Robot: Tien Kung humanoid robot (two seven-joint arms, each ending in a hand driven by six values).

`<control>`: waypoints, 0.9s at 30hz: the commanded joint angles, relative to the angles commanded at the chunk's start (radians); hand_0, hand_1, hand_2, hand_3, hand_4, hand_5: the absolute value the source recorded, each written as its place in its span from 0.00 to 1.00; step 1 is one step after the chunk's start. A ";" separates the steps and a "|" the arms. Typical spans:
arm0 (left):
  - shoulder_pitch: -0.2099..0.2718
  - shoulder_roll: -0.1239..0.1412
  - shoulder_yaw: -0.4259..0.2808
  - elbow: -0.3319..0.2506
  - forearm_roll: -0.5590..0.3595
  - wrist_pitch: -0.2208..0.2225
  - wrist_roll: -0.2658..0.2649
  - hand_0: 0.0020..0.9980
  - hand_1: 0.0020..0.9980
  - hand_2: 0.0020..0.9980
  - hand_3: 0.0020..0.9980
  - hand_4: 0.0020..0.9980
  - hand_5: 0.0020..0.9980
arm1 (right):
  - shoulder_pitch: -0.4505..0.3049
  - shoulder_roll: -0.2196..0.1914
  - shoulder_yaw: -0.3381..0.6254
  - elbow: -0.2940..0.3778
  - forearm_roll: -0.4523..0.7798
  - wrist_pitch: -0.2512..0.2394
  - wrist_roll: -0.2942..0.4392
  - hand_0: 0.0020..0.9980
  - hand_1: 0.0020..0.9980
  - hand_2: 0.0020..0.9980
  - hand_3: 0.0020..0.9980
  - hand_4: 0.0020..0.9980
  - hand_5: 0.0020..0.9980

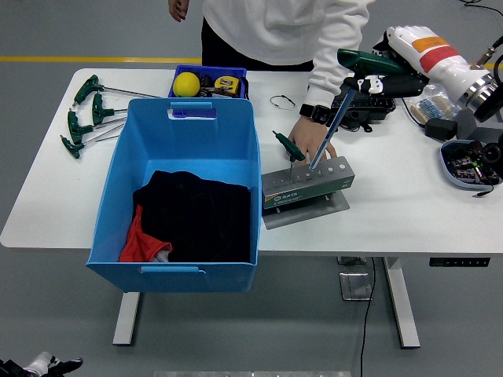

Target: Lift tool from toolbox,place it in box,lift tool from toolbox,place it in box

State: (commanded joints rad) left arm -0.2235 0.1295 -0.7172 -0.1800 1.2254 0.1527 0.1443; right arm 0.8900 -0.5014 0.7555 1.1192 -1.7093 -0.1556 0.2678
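Observation:
My right hand (368, 72) is shut on the green handle of a T-handle tool (339, 102), held above the table's back right. Its steel shaft slants down-left, and its tip is just above the grey tool rack (308, 187). A person's hand (308, 140) rests on the back of the rack. A second green T-handle tool (284, 146) stands in the rack's left end. The big blue box (118, 157) stands left of the rack with black and red cloth (192, 216) inside. My left hand is at the bottom left corner of the view, off the table.
Several green T-handle tools (88, 111) lie at the table's back left. A small blue tray (209, 81) with a yellow ball and a tape measure sits behind the box. A wire loop (283, 100) and a round parts dish (471, 161) lie on the table (409, 196).

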 joint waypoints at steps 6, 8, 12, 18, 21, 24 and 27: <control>-0.003 0.000 0.004 0.000 -0.005 0.000 -0.001 0.69 0.66 0.68 0.63 0.66 0.67 | 0.058 0.044 -0.001 0.052 -0.011 0.000 -0.014 0.00 0.00 0.00 0.00 0.83 0.64; -0.003 0.000 0.005 0.000 -0.006 -0.001 -0.001 0.69 0.66 0.68 0.63 0.66 0.67 | 0.074 0.060 -0.006 0.063 -0.014 0.000 -0.018 0.00 0.00 0.00 0.00 0.83 0.64; -0.004 0.001 0.010 0.000 -0.012 -0.002 -0.002 0.69 0.66 0.68 0.63 0.66 0.67 | 0.117 0.105 -0.029 0.095 -0.024 0.000 -0.027 0.00 0.00 0.00 0.00 0.83 0.64; -0.004 0.002 0.016 0.000 -0.020 -0.004 -0.002 0.69 0.66 0.68 0.63 0.66 0.66 | 0.164 0.167 -0.075 0.132 -0.035 0.000 -0.041 0.00 0.00 0.00 0.00 0.83 0.64; -0.004 0.003 0.018 0.000 -0.023 -0.005 -0.002 0.69 0.66 0.68 0.63 0.66 0.66 | 0.184 0.198 -0.104 0.144 -0.037 0.000 -0.045 0.00 0.00 0.00 0.00 0.83 0.64; -0.004 0.003 0.013 0.000 -0.016 -0.007 0.000 0.69 0.66 0.68 0.63 0.66 0.66 | 0.199 0.230 -0.138 0.150 -0.040 0.000 -0.048 0.00 0.00 0.00 0.00 0.83 0.64; -0.003 0.004 0.014 0.000 -0.015 -0.010 0.000 0.70 0.66 0.68 0.63 0.66 0.66 | 0.206 0.263 -0.179 0.147 -0.045 -0.002 -0.051 0.00 0.00 0.00 0.00 0.84 0.64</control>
State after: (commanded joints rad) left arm -0.2264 0.1335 -0.7035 -0.1800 1.2103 0.1431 0.1446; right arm 1.0958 -0.2387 0.5763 1.2658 -1.7546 -0.1571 0.2170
